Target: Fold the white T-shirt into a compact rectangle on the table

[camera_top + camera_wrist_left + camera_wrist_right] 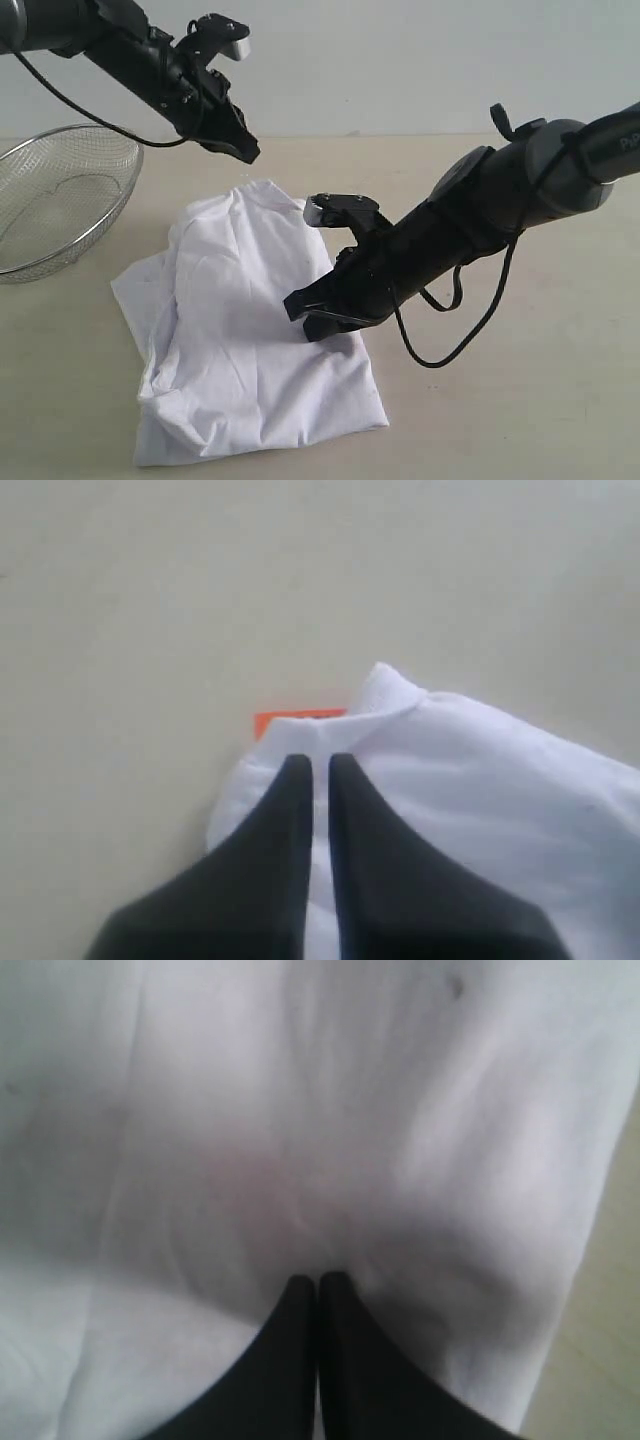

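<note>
Well, the white T-shirt lies rumpled on the table; the right gripper, pinched tight, touches its right side, while the left gripper, almost closed and empty, hovers above its far edge

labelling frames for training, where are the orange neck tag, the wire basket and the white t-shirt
orange neck tag (298,718): left wrist view, middle of the tag.
wire basket (70,190): exterior view, mesh wall.
white T-shirt (240,340): exterior view, middle of the cloth.
</note>
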You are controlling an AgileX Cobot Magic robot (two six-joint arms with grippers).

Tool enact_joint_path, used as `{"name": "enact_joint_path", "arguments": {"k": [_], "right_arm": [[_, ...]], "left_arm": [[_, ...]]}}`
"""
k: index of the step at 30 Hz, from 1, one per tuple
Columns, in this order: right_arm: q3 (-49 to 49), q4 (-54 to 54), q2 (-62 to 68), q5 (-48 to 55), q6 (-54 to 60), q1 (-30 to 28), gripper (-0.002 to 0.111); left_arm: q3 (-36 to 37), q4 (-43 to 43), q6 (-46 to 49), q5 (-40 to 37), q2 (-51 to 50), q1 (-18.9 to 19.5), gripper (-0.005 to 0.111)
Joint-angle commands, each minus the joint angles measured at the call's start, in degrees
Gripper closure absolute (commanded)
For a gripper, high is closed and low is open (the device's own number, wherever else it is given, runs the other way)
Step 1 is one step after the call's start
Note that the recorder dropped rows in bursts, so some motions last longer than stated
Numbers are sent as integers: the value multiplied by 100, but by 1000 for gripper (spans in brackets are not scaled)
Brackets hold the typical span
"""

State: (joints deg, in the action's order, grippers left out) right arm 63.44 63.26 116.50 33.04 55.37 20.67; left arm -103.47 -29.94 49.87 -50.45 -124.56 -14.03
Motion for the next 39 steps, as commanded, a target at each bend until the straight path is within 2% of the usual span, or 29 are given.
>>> {"name": "enact_joint_path", "arguments": {"k": [1, 6, 13, 27, 32, 39], "right_arm": [[-13, -85, 11, -87, 63, -14, 108], [-13, -85, 11, -87, 63, -14, 108], [-13, -85, 11, -87, 63, -14, 108], [-13, -85, 11, 74, 63, -14, 108], [-13, -85, 11, 185, 63, -14, 108], [-13, -107, 11, 212, 63, -14, 108]], "left_arm": [[-8, -14, 65, -227, -292, -175, 102], [-8, -19, 65, -195, -559, -443, 102], [-8, -34, 65, 333, -754, -716, 102], [-33, 257, -12, 1884, -1017, -724, 102], [-342, 284, -130, 1884, -1251, -724, 102], [-661, 885, -573, 1870, -1401, -701, 102]]}}
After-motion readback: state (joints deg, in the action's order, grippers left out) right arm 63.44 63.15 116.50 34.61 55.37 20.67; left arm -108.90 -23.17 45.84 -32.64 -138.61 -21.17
